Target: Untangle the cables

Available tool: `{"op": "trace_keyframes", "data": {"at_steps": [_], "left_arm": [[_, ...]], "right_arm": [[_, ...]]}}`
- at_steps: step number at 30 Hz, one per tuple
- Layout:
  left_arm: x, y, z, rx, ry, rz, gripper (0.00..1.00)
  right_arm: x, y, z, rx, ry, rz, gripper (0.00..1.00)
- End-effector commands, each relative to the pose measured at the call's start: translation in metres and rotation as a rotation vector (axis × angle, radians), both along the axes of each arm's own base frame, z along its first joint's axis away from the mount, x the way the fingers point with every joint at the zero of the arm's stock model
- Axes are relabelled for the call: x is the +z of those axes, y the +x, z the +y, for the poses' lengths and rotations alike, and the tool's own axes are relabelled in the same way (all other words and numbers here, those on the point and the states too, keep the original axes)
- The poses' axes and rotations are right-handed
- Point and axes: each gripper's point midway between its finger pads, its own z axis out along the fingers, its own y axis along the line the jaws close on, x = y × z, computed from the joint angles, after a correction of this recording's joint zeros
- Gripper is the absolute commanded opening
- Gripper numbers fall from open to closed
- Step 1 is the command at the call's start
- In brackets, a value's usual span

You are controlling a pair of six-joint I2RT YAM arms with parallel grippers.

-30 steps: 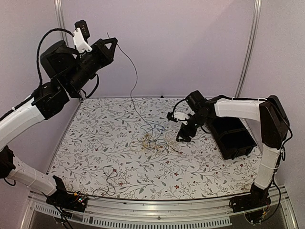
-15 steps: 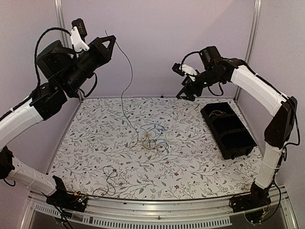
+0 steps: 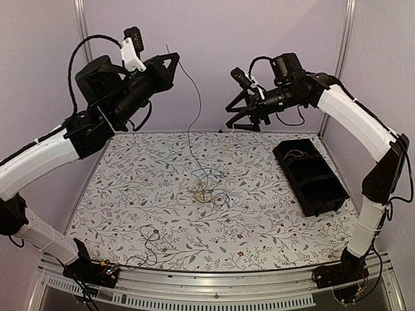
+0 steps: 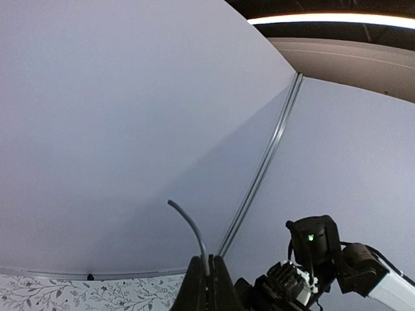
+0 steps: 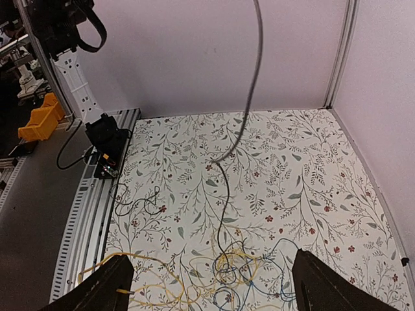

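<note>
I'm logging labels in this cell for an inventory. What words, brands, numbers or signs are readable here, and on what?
No text can be read in any view.
Black bin and floral table cover: no lettering visible.
Small board at the near left corner: coloured specks only, too small to read.

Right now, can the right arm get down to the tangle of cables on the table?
Probably yes. The right gripper is open and raised, with nothing between it and the tangle; only the dark cable held by the left gripper and a yellow cable caught on a finger of the right one hang nearby.
</note>
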Motion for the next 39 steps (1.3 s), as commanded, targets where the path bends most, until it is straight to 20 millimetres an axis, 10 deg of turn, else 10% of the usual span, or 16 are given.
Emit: {"op": "trace_keyframes", "data": {"at_steps": [1, 13, 19, 22, 25, 32, 39], "left_arm": [[0.003, 0.003, -0.021, -0.064, 0.012, -0.026, 0.00], [-0.018, 0.006, -0.045, -0.155, 0.005, 0.032, 0.00], [-0.031, 0.008, -0.044, -0.142, 0.020, 0.056, 0.00], [-0.055, 0.016, -0.033, -0.069, 0.055, 0.094, 0.42], [-0.093, 0.019, -0.012, 0.015, 0.091, 0.132, 0.56], [-0.193, -0.004, -0.006, -0.053, 0.236, 0.122, 0.60], [-0.208, -0.022, -0.045, -0.207, 0.345, -0.055, 0.59]], "right_arm": [[0.025, -0.013, 0.027, 0.061, 0.089, 0.004, 0.89], [-0.003, 0.035, 0.053, -0.116, 0.079, 0.154, 0.67], [-0.005, 0.045, 0.055, -0.162, 0.078, 0.161, 0.01], [-0.005, 0.047, 0.054, -0.173, 0.078, 0.165, 0.00], [-0.005, 0.054, 0.052, -0.220, 0.072, 0.155, 0.00], [-0.003, 0.060, 0.048, -0.259, 0.075, 0.159, 0.00], [-0.004, 0.061, 0.047, -0.264, 0.074, 0.163, 0.00]]}}
